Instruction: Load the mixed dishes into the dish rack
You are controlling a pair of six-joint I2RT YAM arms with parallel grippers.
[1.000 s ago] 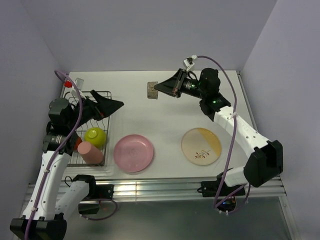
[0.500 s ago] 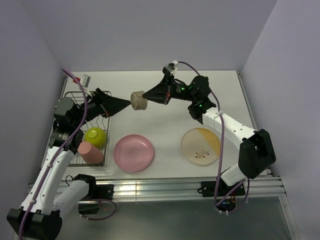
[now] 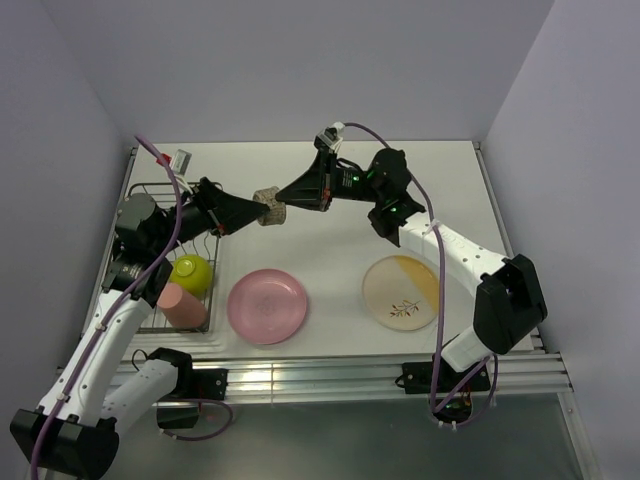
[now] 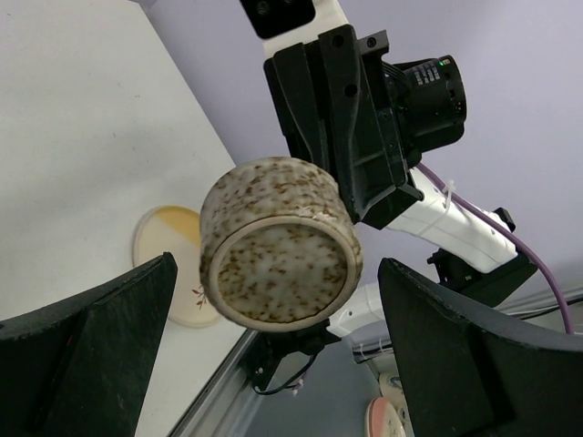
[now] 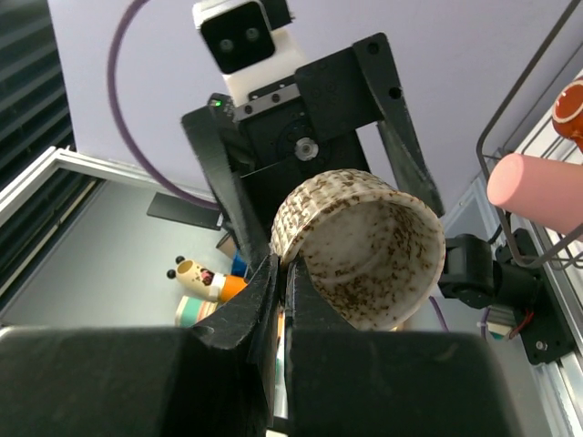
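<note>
My right gripper (image 3: 284, 196) is shut on the rim of the small grey-tan speckled cup (image 3: 267, 207) and holds it in mid-air over the table's left half, with one finger inside the cup (image 5: 360, 246). My left gripper (image 3: 256, 211) is open, its two fingers on either side of the cup's base (image 4: 278, 264); I cannot tell whether they touch it. The dish rack (image 3: 148, 318) at the left holds the lime-green bowl (image 3: 190, 270) and the salmon-pink cup (image 3: 180, 305). The pink plate (image 3: 267, 306) and the cream-and-orange plate (image 3: 402, 290) lie flat on the table. The red-orange mug (image 5: 571, 109) shows only at the right wrist view's edge.
The rack's wire rim (image 5: 510, 118) and the salmon-pink cup (image 5: 533, 182) show past the cup in the right wrist view. The cream-and-orange plate (image 4: 173, 264) shows below in the left wrist view. Purple walls close the table at the back and sides.
My right arm has carried the speckled cup leftward from the back of the table. My left gripper has risen from over the rack and reached right to meet the cup.
</note>
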